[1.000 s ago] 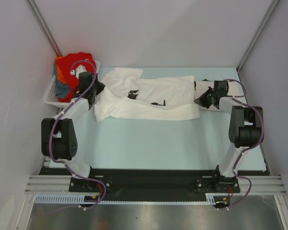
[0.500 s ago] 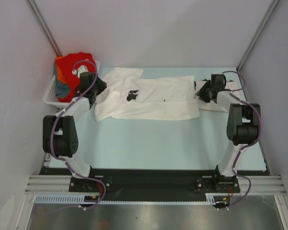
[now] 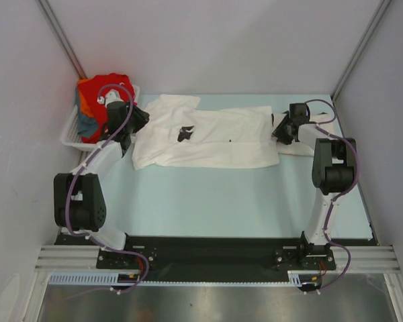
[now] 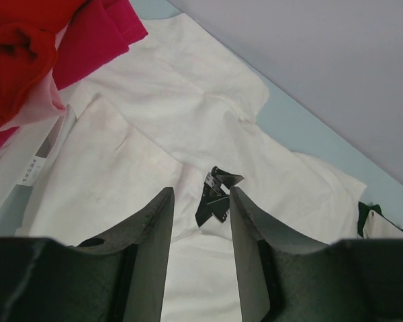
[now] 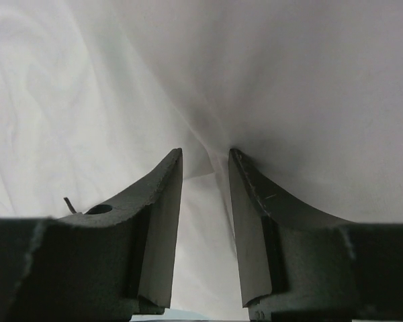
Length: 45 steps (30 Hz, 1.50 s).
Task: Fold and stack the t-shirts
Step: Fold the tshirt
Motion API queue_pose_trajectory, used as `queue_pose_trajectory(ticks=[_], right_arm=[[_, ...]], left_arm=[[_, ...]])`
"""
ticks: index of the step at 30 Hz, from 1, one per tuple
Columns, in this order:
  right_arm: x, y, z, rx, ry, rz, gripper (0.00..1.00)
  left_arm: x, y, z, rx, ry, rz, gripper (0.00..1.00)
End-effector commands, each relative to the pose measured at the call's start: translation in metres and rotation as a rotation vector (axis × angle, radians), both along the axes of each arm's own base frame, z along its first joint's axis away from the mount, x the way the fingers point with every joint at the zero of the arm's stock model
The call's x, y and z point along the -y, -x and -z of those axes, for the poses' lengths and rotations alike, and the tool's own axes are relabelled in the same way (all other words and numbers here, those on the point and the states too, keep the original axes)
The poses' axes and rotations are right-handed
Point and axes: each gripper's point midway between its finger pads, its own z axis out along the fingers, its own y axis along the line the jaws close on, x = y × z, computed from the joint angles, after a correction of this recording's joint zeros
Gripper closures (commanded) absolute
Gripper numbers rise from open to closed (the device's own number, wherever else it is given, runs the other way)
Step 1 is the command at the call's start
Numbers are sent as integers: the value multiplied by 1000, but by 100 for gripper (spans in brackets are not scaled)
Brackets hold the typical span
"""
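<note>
Far left: red tee (image 3: 97, 87) bunched in the white basket (image 3: 68, 134). Just beside it, left jaws parted narrowly over the near-basket end of the white tee (image 3: 215, 137), spread flat across the far worktop (image 3: 208, 194), black prints showing. At its right end, right jaws likewise narrow, cloth creased between; cannot tell whether gripped.

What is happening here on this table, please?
Two robot arms are working on a white t-shirt that lies spread across the table. The left gripper is at its left end, with its fingers apart above the cloth. The right gripper is at its right end with a fold of cloth between its fingers; whether it grips is unclear. The coloured t-shirts lie in the basket at the far left. A folded white stack is visible at the far right.
</note>
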Motion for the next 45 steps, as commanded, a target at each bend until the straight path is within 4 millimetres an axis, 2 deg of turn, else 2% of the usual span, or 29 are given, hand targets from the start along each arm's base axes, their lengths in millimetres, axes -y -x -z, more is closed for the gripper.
queue_pose_trajectory(ticks=[1,3,6,12,17,18,19,20,21,22,24,25,26,27,28,29,31,32,33,35,36,38,44,45], right_arm=[[17,0,5,-39,76,41,62],[45,3,8,-52,75,96,62],[60,8,10,-59,64,125,63],[64,12,-4,-32,66,131,62],[47,16,-21,14,49,95,59],[44,18,-29,37,46,92,58],[35,20,-32,43,20,73,57],[27,21,-36,55,15,59,56],[23,22,-49,88,14,54,54],[19,30,-46,81,8,53,50],[10,36,-52,114,-10,38,48],[3,48,-55,126,-38,15,46],[-2,54,-55,133,-66,18,47],[-4,56,-62,173,-82,16,46],[-17,64,-77,215,-96,-10,40],[-20,80,-65,199,-95,-10,37],[-34,98,-69,232,-75,-27,31],[-31,103,-69,235,-66,-17,30],[-39,108,-69,240,-68,-19,30],[-44,115,-73,262,-94,-11,30],[-46,120,-68,264,-116,3,30],[-52,120,-72,294,-144,13,32],[-51,120,-57,292,-180,102,37],[-50,120,-48,276,-184,115,38]], left_arm=[[7,13,-18,52,2,34,56],[7,17,-22,61,7,31,56],[9,22,-19,56,11,36,56],[12,32,-21,62,16,35,56],[19,50,-22,68,23,44,56],[21,53,-22,74,26,46,56],[21,58,-14,60,32,47,56],[21,62,-17,71,36,44,56],[21,64,-18,83,46,43,55],[22,71,-11,76,53,48,55],[24,75,-11,97,82,48,55],[25,84,-1,83,95,49,54],[30,88,1,89,112,64,54],[32,90,1,105,133,63,54],[32,98,12,83,138,59,54],[31,101,17,76,139,45,54],[28,110,33,44,147,20,54],[28,113,38,35,146,20,54],[20,113,43,29,144,-34,54],[16,116,53,14,147,-63,54],[13,116,57,9,157,-91,54],[10,113,65,-1,166,-116,54],[2,104,85,-33,174,-187,54],[2,104,88,-41,183,-198,54]])
